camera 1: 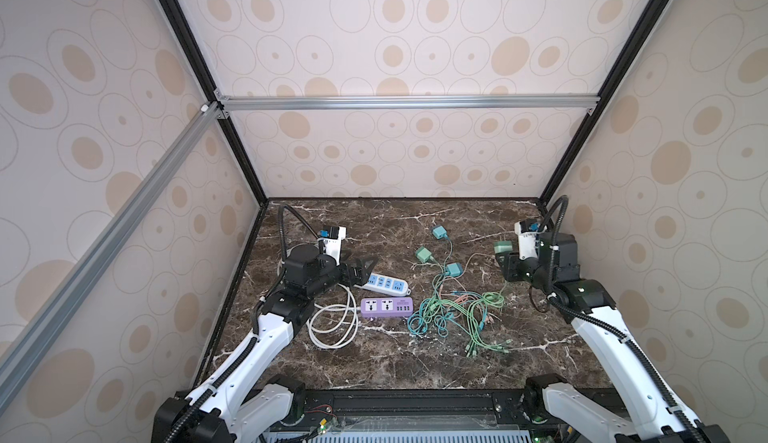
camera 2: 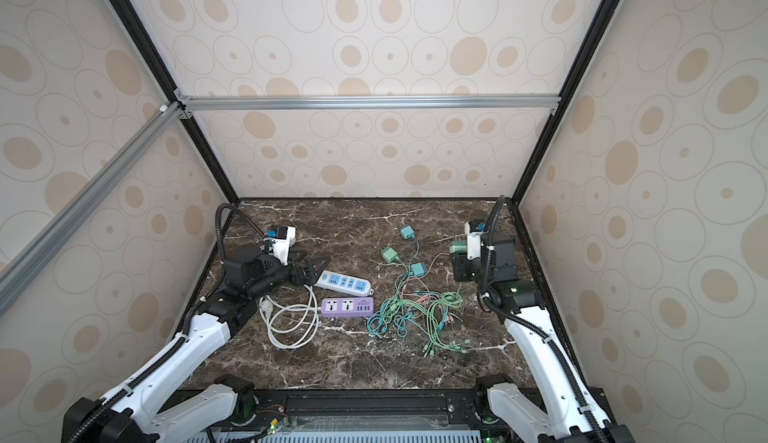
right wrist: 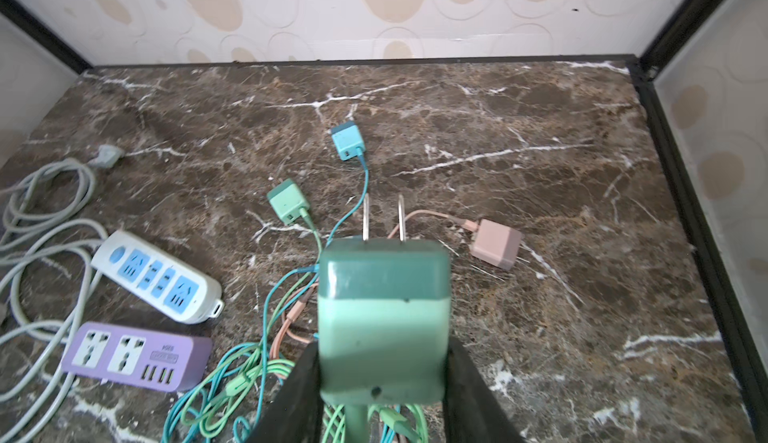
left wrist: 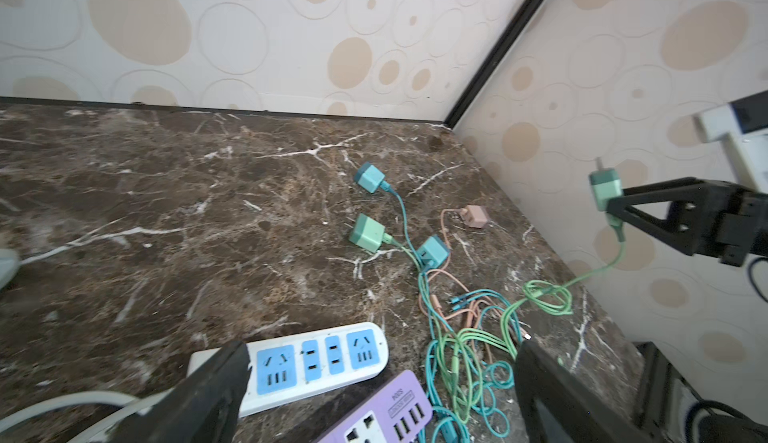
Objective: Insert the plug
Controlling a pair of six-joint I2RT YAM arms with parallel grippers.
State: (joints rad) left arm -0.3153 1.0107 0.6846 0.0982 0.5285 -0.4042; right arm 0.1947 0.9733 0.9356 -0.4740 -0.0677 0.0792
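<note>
Marble tabletop (camera 1: 415,362) in a papered booth: one plug held in the air, two strips lying left of centre.

Near the right wall, the right gripper (camera 1: 505,260) is clamped on the green plug (right wrist: 384,295), well above the table, with its two prongs pointing away from the wrist. Its green lead trails down into the cable tangle (camera 1: 457,312). Between this plug and the strips lie that tangle, the far teal plug (camera 1: 438,233), the near teal plug (camera 1: 453,269), a pale green charger (camera 1: 424,254) and a pink charger (right wrist: 496,243). The white power strip (camera 1: 388,283) and purple power strip (camera 1: 386,307) lie side by side, sockets up, next to a coiled white cord (camera 1: 332,328). The left gripper (camera 1: 360,269) hovers with its jaws spread wide over the white power strip's cord end, gripping nothing.
</note>
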